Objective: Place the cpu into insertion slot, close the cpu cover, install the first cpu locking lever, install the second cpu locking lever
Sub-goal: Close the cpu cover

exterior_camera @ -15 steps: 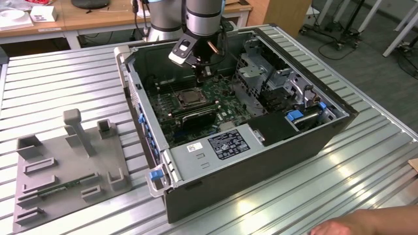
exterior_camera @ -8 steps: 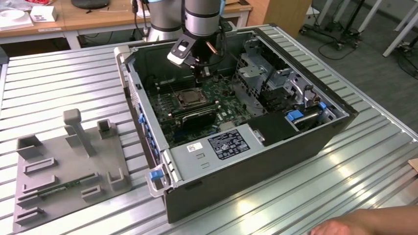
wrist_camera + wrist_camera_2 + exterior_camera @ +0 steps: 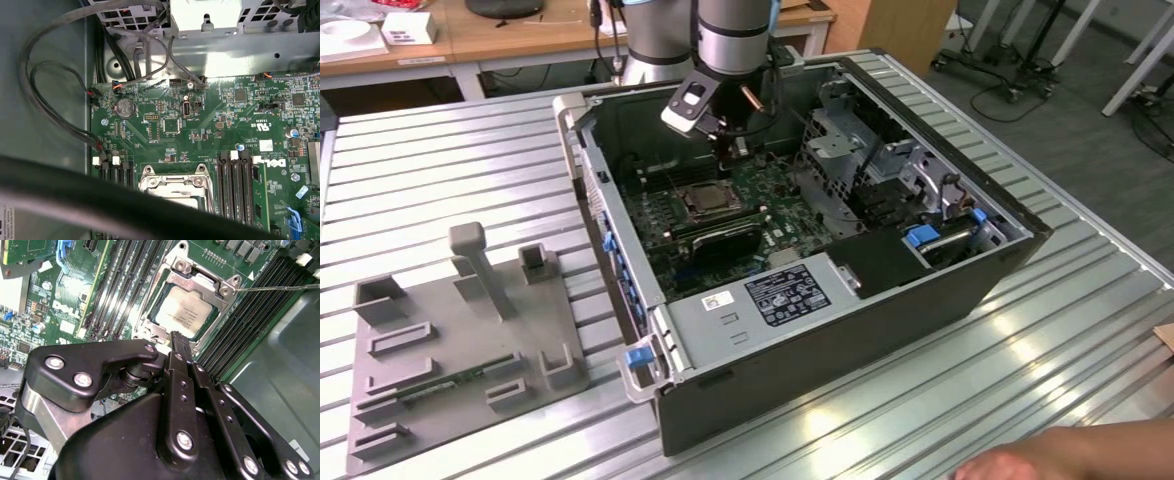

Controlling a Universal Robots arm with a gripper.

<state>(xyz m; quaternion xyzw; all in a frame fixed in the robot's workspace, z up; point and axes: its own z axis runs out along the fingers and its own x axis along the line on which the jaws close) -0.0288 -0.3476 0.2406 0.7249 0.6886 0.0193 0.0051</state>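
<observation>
The open computer case [image 3: 881, 340] lies on its side on the ribbed table, and the green motherboard [image 3: 774, 225] faces up inside it. The arm reaches down into the case, with the gripper [image 3: 722, 150] hanging over the board close to the socket area. In the second wrist view the gripper [image 3: 176, 337] narrows to a single tip: its fingers [image 3: 181, 385] are pressed together and nothing can be seen between them. The insertion slot [image 3: 148, 331] lies directly ahead of that tip, which sits at the slot's near edge, so the working spot is just beyond the fingertips rather than off to a side. The cpu cover [image 3: 200, 277], a silvery frame with a cut-out middle, appears to lie flat over the slot; it can also be seen in the first wrist view [image 3: 172, 184]. The cpu [image 3: 182, 315] sits inside the slot, square to it, with its pale grey metal top and faint print showing through the cut-out. A thin wire locking lever [image 3: 280, 288] runs out from one corner of the cover, away across the black memory slots [image 3: 260, 320]. I judge it is not yet latched down.
</observation>
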